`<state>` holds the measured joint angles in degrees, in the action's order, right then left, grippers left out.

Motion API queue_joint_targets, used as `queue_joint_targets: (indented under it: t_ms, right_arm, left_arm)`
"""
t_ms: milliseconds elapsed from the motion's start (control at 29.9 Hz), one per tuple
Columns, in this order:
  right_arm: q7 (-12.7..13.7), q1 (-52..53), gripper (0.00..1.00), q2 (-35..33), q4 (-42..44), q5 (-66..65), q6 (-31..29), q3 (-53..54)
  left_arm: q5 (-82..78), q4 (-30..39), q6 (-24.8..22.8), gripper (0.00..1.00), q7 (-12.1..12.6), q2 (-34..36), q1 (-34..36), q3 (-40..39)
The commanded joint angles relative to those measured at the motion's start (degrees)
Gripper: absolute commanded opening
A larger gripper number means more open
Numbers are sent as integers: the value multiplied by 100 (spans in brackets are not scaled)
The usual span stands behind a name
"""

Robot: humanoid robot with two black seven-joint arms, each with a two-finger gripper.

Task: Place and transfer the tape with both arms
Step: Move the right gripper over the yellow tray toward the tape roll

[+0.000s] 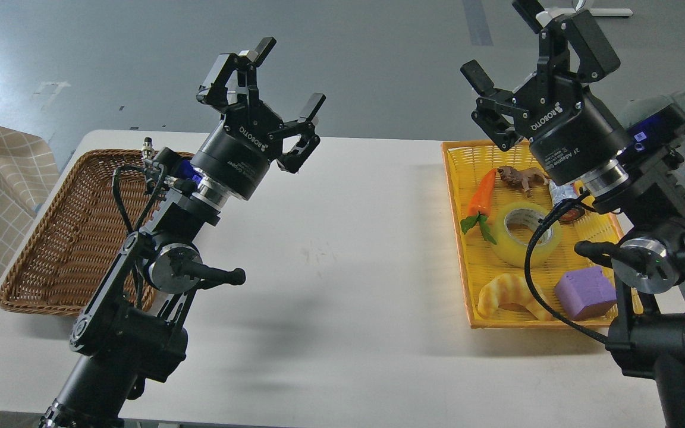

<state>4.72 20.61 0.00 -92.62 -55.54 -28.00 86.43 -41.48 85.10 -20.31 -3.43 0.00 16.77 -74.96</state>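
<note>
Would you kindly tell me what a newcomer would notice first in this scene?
Two black arms rise over the white table, the left claw and right claw both open and empty. On the right, a bright yellow tray holds the tape; a brown wicker basket sits on the left.
</note>
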Motion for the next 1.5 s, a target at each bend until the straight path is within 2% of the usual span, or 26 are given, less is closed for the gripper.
queue_joint_targets:
  t_ms: [0, 502, 702, 869, 1070, 1137, 1304, 1471]
  right_arm:
    - [-50, -4, 100, 0, 51, 52, 0, -3]
    - [-76, -171, 100, 0, 77, 61, 0, -3]
    - [64, -171, 100, 0, 42, -140, 0, 5]
    - [134, -197, 100, -1097, 16, -684, 0, -12]
    - [134, -197, 100, -1792, 42, -1528, 0, -47]
    - [126, -162, 100, -2160, 68, -2255, 0, -309]
    - [73, -118, 100, -2609, 86, -3312, 0, -627]
    - [64, -109, 100, -2707, 226, -4024, 0, -698]
  left_arm:
    - [-1, -11, -44, 98, -17, 0, -7, -1]
    - [-45, -81, -105, 98, -52, 0, 2, -10]
    - [-71, -90, -88, 98, -52, 0, 2, -10]
    - [-80, -81, -79, 98, -52, 0, -16, -10]
    - [-89, -81, -79, 98, -52, 0, -16, -10]
    - [-89, -81, -79, 98, -52, 0, -33, -10]
    - [-89, -81, -79, 98, -52, 0, -25, -10]
    - [-89, -81, -79, 98, -44, 0, -16, -10]
